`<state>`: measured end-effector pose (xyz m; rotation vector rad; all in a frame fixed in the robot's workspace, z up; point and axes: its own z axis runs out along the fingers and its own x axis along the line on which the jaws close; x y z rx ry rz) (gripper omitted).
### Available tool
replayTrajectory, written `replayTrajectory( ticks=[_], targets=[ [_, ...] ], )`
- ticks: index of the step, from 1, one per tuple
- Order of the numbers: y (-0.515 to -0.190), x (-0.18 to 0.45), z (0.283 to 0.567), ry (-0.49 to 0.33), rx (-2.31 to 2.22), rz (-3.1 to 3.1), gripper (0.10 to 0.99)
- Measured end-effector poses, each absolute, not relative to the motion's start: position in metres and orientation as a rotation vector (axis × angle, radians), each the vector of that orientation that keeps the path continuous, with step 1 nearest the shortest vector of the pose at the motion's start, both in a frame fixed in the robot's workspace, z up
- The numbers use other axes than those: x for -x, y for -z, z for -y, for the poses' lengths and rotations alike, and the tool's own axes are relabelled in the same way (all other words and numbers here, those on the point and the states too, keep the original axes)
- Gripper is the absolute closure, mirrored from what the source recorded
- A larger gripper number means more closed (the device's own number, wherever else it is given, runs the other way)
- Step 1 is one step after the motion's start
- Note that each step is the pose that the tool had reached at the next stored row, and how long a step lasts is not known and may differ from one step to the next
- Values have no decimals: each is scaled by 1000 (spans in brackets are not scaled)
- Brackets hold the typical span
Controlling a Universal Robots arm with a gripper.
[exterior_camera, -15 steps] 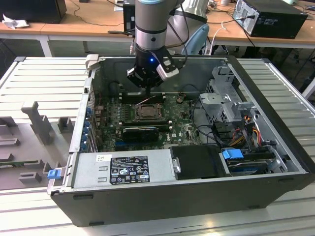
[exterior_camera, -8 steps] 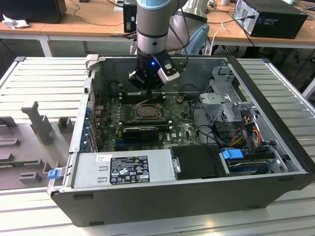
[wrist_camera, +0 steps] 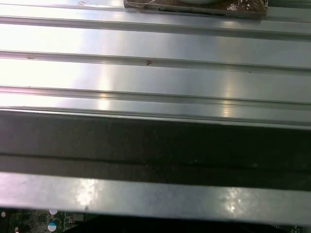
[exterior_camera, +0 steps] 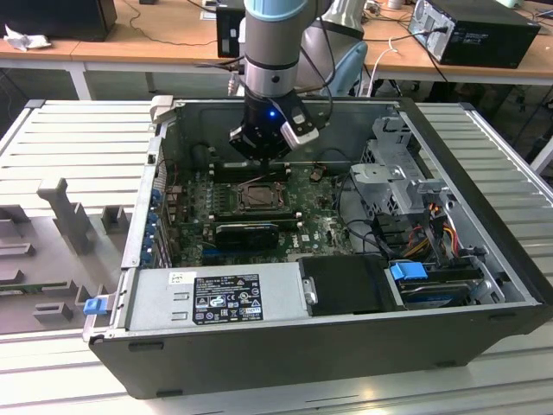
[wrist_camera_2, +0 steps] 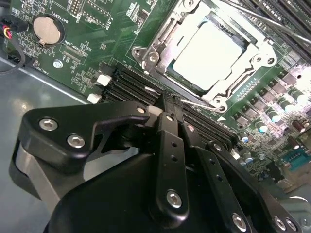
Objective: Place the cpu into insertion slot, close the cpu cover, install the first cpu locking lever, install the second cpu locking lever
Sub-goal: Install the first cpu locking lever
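Observation:
In the second wrist view the cpu [wrist_camera_2: 209,52], a pale grey square, lies flat in its socket on the green motherboard [wrist_camera_2: 92,43]. The silvery cpu cover [wrist_camera_2: 255,56] is folded down around it, its open centre showing the chip's top. One thin wire lever [wrist_camera_2: 204,103] runs along the socket edge nearest my fingertips, and another thin rod [wrist_camera_2: 272,19] crosses beyond the socket. My gripper [wrist_camera_2: 176,108] hovers just beside the socket, its black fingers [wrist_camera_2: 167,145] pressed together with nothing between them. In the exterior view the gripper [exterior_camera: 262,149] hangs just behind the socket [exterior_camera: 257,197].
The open computer case [exterior_camera: 285,354] lies on a ribbed metal table [exterior_camera: 78,130]. A black expansion card [exterior_camera: 246,233] sits in front of the socket, the power supply [exterior_camera: 216,298] nearer still, and a drive cage [exterior_camera: 397,177] with cables at the exterior view's right. Memory slots [wrist_camera_2: 131,80] flank the socket.

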<state>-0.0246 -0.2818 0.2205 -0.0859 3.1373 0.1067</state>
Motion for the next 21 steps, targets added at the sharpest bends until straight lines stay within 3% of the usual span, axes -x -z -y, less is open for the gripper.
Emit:
replayTrajectory(
  ticks=[21],
  targets=[
    [-209, 19, 281, -106, 109, -3137, 980]
  ],
)
